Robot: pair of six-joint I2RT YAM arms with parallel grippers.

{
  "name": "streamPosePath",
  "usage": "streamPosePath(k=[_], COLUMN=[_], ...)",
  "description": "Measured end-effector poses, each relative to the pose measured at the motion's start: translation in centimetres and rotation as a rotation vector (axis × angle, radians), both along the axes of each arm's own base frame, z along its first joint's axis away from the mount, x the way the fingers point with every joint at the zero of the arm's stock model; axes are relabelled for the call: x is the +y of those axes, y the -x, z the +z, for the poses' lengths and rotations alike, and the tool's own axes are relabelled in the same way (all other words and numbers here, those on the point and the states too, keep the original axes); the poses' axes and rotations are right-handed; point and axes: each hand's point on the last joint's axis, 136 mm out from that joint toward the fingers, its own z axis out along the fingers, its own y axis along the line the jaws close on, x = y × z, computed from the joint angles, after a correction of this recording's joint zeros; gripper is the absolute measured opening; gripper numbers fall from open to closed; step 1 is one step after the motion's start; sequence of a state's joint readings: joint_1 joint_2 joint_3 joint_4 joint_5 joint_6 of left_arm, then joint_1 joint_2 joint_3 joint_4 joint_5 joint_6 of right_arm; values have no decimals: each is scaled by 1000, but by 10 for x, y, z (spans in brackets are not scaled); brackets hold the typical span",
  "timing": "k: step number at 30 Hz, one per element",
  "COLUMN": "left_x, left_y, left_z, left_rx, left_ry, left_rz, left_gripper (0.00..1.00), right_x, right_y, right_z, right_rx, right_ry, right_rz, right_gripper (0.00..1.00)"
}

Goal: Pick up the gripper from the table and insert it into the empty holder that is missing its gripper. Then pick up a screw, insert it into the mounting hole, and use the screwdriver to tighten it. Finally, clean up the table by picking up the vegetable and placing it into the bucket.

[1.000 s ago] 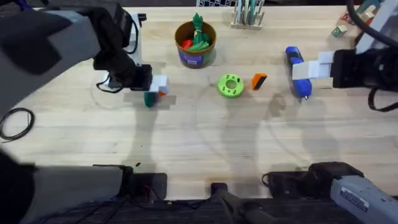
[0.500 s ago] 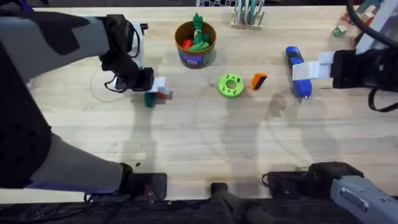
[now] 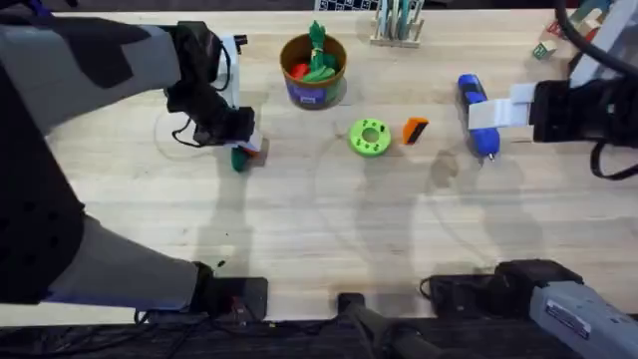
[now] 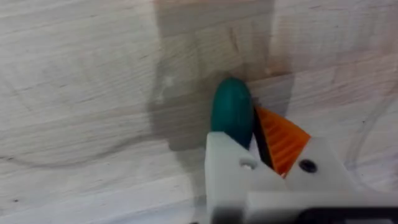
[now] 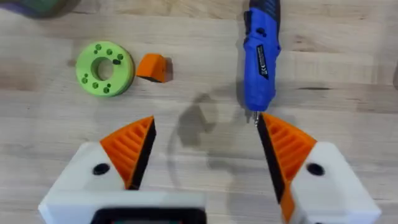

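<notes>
Vegetable (image 4: pixel 232 116) sits pinched in my left gripper (image 4: pixel 255 146) on the table (image 3: pixel 329 239), while my right gripper (image 5: pixel 205 152) hangs spread beside the screwdriver (image 5: pixel 260 59).

Overhead: fixed above the arm bases, looking down and forward over the whole table (image 3: pixel 319 249). Left wrist: very close to the wood, aimed steeply down at a teal object (image 4: pixel 231 118). Right wrist: higher, looking down; shares the green disc (image 5: pixel 104 68), orange wedge (image 5: pixel 153 66) and screwdriver (image 5: pixel 260 56) with overhead's right centre.
</notes>
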State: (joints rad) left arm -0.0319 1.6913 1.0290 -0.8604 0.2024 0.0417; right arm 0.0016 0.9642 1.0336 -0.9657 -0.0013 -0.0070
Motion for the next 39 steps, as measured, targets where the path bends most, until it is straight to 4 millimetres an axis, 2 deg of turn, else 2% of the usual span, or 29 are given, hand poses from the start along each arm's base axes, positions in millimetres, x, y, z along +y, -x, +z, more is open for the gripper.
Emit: streamPosePath(k=[15,20,24,30,32,35,39], left_x=[-1,0,-2,-6,-6,-6,-5], left_y=[2,7,11,10,13,17,21], left_z=[0,6,34,105,121,137,145], left_rx=[9,14,-36,-189,-214,-248,-264], left_ry=[11,1,-4,6,8,10,11], left_rz=[2,2,9,9,12,16,16], left_gripper=[14,14,14,14,13,13,13], right_x=[0,0,0,0,0,0,0], right_y=[0,0,1,1,1,1,1], right_z=[0,0,-1,-1,-1,-1,-1], right_rx=[0,0,5,6,6,6,6], right_ry=[0,0,0,0,0,0,0], right_rz=[0,0,0,0,0,0,0], right_gripper=[991,991,991,991,991,990,990])
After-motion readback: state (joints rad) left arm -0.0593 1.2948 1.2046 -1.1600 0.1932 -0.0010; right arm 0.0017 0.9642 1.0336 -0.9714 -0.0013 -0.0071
